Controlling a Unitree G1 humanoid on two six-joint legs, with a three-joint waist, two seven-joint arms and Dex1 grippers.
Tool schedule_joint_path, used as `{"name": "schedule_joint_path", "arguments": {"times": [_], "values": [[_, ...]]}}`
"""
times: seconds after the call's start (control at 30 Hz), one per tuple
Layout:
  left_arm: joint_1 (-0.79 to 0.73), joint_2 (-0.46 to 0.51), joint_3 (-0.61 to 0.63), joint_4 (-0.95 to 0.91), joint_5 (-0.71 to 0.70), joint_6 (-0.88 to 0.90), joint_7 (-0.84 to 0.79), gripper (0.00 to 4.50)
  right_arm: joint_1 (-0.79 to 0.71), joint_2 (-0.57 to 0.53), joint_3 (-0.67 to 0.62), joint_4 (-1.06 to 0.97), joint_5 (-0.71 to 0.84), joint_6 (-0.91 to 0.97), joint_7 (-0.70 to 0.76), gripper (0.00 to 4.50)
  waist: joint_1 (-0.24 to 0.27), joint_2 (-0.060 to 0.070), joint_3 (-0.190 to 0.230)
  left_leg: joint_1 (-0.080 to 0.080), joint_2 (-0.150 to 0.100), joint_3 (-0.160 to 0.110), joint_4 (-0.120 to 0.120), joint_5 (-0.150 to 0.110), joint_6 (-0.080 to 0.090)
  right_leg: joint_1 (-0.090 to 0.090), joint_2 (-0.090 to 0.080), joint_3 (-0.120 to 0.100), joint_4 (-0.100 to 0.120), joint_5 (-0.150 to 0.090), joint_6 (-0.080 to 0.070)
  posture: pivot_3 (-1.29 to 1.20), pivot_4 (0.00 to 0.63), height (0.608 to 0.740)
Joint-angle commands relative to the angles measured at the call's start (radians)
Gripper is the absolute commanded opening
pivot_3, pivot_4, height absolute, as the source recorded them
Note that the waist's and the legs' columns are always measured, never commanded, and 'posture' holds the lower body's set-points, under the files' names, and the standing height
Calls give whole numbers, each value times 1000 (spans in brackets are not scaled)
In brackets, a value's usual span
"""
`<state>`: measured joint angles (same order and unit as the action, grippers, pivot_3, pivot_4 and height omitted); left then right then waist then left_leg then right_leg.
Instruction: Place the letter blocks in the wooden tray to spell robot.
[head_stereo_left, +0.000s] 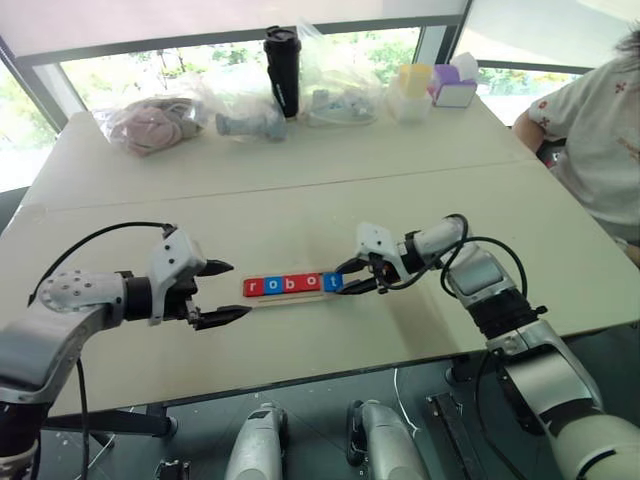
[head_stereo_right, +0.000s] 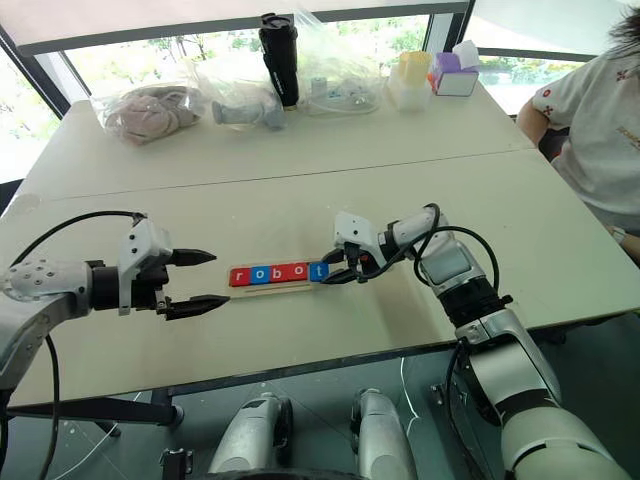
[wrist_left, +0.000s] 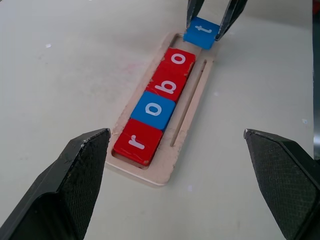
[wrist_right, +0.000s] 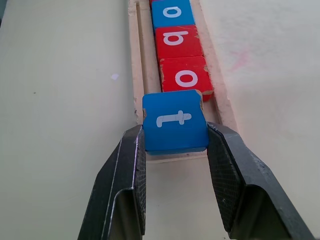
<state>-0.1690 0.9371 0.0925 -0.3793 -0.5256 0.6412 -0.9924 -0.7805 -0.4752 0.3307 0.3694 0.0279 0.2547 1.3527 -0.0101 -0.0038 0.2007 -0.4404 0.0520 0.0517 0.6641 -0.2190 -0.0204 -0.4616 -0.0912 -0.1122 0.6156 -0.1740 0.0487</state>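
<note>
My left gripper (head_stereo_left: 222, 293) is nearest to me, its two black fingers wide apart with nothing between them, just beside the near end of the long light-wood tray (wrist_left: 194, 107). In the tray lie four small flat square tiles: the red r (wrist_left: 138, 141), the blue o (wrist_left: 153, 109), the red b (wrist_left: 167, 84) and the red o (wrist_left: 177, 60). At the far end my right gripper (wrist_right: 175, 145) is pinched tight on the two side edges of the blue t tile (wrist_right: 174, 121), which sits tilted over the last empty spot and the tray's end rim. I think the tile is light, hard and a bit slippery, so the flat sides are the best place to hold. The spot is snug, with the rim on three sides. Beyond, the pale table (head_stereo_left: 300, 190) has lots of open room.
</note>
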Motion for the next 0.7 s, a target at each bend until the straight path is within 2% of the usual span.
{"name": "schedule_joint_path", "arguments": {"times": [0.03, 0.43, 0.5, 0.63, 0.67, 0.7], "values": [[-17, -1, 5, -4, 7, -19, -5, 4500, -18, 6, -19, -11, 15, -14, -18, 1163, 0, 0, 0, 0, 0, 0, 0, 0, 0, 0, 0, 0, 0, 0, 0, 0, 150, 740], [-6, -3, 13, -13, 18, -14, 0, 4500, -37, 25, -7, 56, 3, -59, -23, 1163, 0, 0, 0, 0, 0, 0, 0, 0, 0, 0, 0, 0, 0, 0, 0, 0, 150, 740], [-2, -3, 16, -16, 19, -15, 3, 4500, -45, 30, -10, 75, 1, -72, -27, 2253, 0, 0, 0, 0, 0, 0, 0, 0, 0, 0, 0, 0, 0, 0, 0, 0, 150, 740], [4, -2, 20, -20, 18, -15, 7, 4500, -53, 28, -7, 88, -4, -89, -28, 4158, 0, 0, 0, 0, 0, 0, 0, 0, 0, 0, 0, 0, 0, 0, 0, 0, 150, 740], [4, -2, 20, -20, 18, -15, 8, 4500, -55, 28, -7, 89, -5, -92, -32, 4468, 0, 0, 0, 0, 0, 0, 0, 0, 0, 0, 0, 0, 0, 0, 0, 0, 150, 740], [4, -2, 20, -20, 18, -15, 8, 4500, -56, 26, -12, 83, -2, -93, -36, 4468, 0, 0, 0, 0, 0, 0, 0, 0, 0, 0, 0, 0, 0, 0, 0, 0, 150, 740]]}}
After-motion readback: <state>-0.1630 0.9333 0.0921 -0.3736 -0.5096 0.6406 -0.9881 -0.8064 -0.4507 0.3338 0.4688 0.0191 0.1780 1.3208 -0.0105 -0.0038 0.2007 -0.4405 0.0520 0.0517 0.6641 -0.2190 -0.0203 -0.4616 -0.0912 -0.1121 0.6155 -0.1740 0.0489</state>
